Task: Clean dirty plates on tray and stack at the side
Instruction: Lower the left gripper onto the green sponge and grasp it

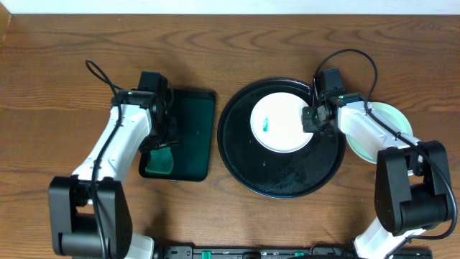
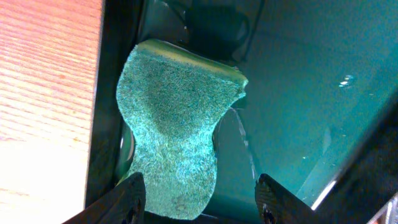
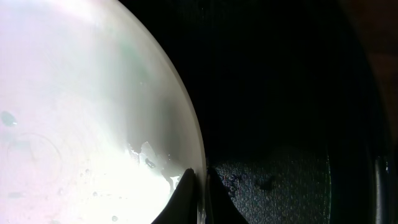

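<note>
Surface (image 1: pixel 215 43): I see brown wood grain under both arms.
Left tool (image 2: pixel 198 182): The overhead view hides the fingers under the arm. My left wrist view shows them standing wide apart, one on each side of the sponge's near end. There is a clear gap on the right-hand side.
Sponge (image 2: pixel 174 124): It is green and lies in the rectangular tray (image 1: pixel 190 137) against its left wall. The overhead view shows only one corner of it.
Black tray (image 1: pixel 287 176): It is round and glossy and sits at centre. The right wrist view adds water droplets on its floor.
White plate (image 1: pixel 280 115): It lies on the black tray, toward the far side. A green smear (image 1: pixel 266 128) shows left of centre, but it is washed out by glare in the wrist view.
Right tool (image 3: pixel 199 180): It is closed narrow, pinching the white plate's rim on the right edge. The wrist view shows this best.
Mint plate (image 1: pixel 392 115): It is on the surface just right of the black tray and partly under the right arm. I cannot tell whether it is one plate or two.
</note>
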Motion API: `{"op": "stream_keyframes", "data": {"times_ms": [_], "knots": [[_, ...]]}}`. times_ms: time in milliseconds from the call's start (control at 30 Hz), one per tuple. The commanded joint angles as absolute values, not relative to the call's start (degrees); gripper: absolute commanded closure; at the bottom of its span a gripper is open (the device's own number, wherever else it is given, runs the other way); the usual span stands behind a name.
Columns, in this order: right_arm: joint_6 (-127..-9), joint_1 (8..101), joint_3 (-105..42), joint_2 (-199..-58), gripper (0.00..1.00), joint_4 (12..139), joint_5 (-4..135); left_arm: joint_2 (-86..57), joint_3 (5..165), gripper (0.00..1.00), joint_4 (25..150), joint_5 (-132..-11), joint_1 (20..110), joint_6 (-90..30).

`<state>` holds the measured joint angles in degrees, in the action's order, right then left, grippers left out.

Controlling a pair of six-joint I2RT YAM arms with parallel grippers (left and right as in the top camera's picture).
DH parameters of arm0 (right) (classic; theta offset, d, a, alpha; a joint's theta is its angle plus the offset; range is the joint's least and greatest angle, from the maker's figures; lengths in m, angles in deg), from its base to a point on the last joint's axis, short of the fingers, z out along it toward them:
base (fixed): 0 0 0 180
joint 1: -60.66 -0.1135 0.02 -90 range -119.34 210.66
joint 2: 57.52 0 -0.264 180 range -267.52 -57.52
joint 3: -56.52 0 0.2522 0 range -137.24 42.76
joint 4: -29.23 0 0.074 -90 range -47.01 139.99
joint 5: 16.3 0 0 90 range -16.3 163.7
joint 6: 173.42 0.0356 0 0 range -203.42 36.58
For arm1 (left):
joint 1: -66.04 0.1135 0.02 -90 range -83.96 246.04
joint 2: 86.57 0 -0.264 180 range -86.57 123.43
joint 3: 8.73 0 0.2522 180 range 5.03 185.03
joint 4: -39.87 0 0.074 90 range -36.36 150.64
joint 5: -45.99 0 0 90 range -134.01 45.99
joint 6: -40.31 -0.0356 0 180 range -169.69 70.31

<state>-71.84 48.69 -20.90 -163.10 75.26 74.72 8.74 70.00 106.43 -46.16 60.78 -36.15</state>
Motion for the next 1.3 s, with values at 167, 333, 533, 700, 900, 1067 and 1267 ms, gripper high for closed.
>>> {"op": "stream_keyframes", "data": {"times_ms": [167,333,533,700,900,1067,1267], "knots": [[-71.7,48.7,-20.7,-162.8,0.98,75.5,75.2,13.6,69.2,0.43,107.0,-44.9,61.7,-35.5],[-71.7,48.7,-20.7,-162.8,0.98,75.5,75.2,14.2,69.2,0.49,107.0,-48.4,63.6,-36.0],[-71.7,48.7,-20.7,-162.8,0.97,75.6,75.2,14.2,68.9,0.51,107.0,-51.0,64.8,-37.2],[-71.7,48.7,-20.7,-162.8,0.97,75.6,75.2,14.3,67.7,0.51,106.7,-49.7,65.1,-37.2],[-71.7,48.7,-20.7,-162.8,0.97,75.6,75.2,14.3,67.3,0.54,106.5,-49.8,65.2,-37.2],[-71.7,48.7,-20.7,-162.8,0.97,75.7,75.2,14.3,66.0,0.54,105.0,-49.7,65.2,-37.2],[-71.7,48.7,-20.7,-162.8,0.97,75.8,75.2,14.3,64.4,0.54,103.1,-49.4,65.2,-37.2]]}}
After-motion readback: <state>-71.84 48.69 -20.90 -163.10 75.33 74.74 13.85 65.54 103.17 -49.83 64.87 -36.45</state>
